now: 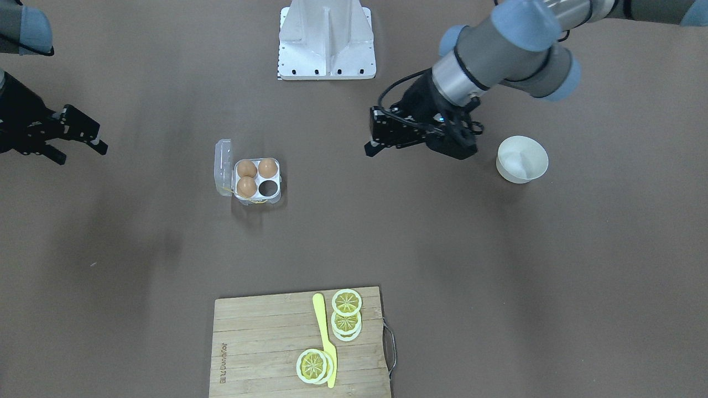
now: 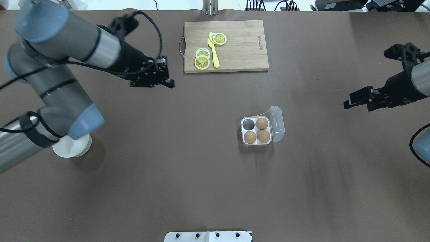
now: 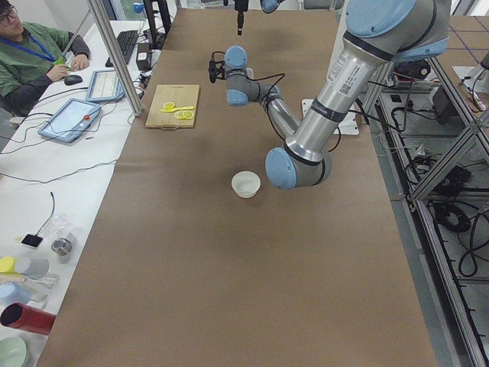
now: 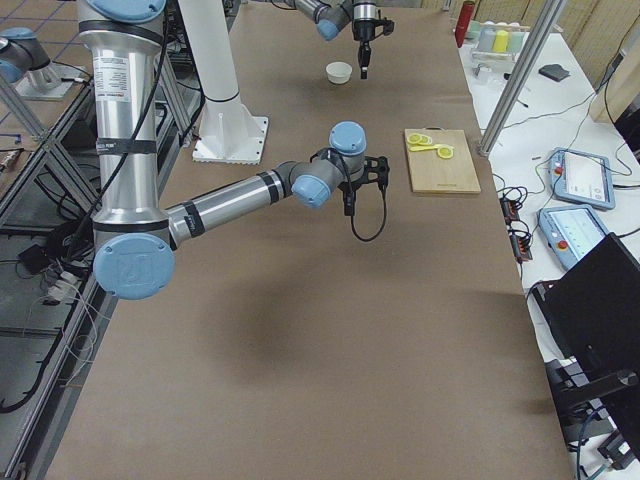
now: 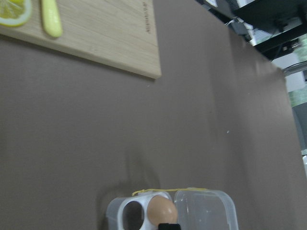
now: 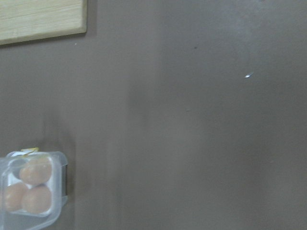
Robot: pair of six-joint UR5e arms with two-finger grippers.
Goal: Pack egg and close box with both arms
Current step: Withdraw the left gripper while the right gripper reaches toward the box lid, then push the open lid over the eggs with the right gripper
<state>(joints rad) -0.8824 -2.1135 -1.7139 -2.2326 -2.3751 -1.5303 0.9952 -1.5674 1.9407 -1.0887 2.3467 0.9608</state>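
The clear box (image 2: 244, 137) stands open mid-table, its lid (image 2: 278, 122) standing up at the side. Three brown eggs (image 2: 262, 123) fill three cells; the fourth cell (image 2: 248, 124) is empty. The box also shows in the front view (image 1: 275, 197). My left gripper (image 2: 170, 83) hangs well left of the box, near the cutting board, and looks shut and empty. It shows in the front view too (image 1: 368, 148). Its wrist view shows one egg (image 5: 161, 211) and the empty cell. My right gripper (image 2: 347, 101) is open and empty, far right of the box; it is at the front view's left edge (image 1: 82, 153).
A wooden cutting board (image 2: 242, 50) with lemon slices (image 2: 202, 61) and a yellow knife (image 2: 213, 50) lies at the far side. An empty white bowl (image 1: 522, 159) stands under my left arm. The white stand (image 1: 326, 41) is at the near edge.
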